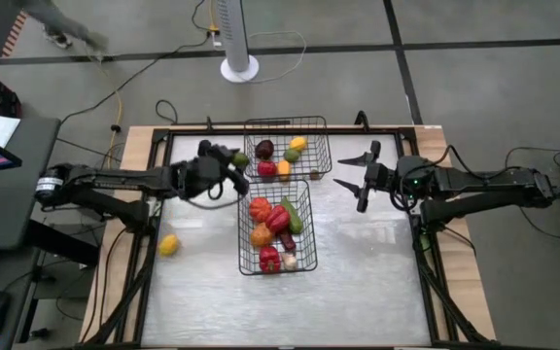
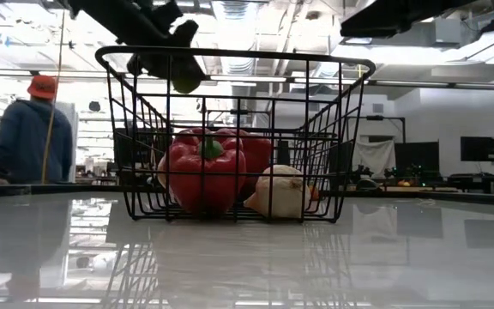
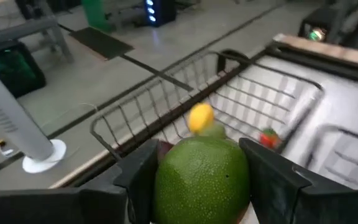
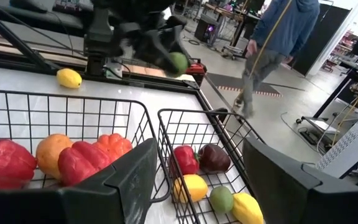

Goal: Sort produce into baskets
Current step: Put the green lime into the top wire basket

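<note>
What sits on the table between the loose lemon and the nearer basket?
Nothing: in the high view the stretch from lemon to nearer basket is bare table.

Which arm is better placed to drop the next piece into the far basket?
Left. The left gripper is already shut on a green fruit beside the far basket's rim. The right gripper is open and empty, on that basket's other side.
</note>
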Robot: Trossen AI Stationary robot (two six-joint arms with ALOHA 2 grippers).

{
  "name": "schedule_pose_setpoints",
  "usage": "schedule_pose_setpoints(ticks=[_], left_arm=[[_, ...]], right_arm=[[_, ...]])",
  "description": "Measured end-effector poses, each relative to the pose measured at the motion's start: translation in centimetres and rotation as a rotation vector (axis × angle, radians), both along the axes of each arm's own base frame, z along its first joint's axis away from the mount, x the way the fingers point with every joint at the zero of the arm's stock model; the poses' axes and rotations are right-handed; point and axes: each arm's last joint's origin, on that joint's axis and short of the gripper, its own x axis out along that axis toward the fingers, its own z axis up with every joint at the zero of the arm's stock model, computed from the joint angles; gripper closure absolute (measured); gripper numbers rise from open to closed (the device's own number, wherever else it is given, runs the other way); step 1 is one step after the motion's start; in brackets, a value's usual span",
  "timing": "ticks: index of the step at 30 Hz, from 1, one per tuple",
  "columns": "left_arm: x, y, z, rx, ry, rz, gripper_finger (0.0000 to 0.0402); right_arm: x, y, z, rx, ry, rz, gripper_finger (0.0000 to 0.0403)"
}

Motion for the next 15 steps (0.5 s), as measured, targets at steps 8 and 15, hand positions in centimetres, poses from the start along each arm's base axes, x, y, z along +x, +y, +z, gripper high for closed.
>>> schedule_pose_setpoints(ticks=[8, 15], left_arm=[[2.2, 2.8, -2.5, -0.035, 0.010, 0.015, 0.0212], [4.4, 3.4, -5.1, -0.034, 0.093, -0.118, 0.0200]], right_arm=[[0.0, 0.0, -0.1, -0.011, 0.010, 0.001, 0.0138], [0.0, 0.0, -0.1, -0.011, 0.017, 0.000, 0.0138]])
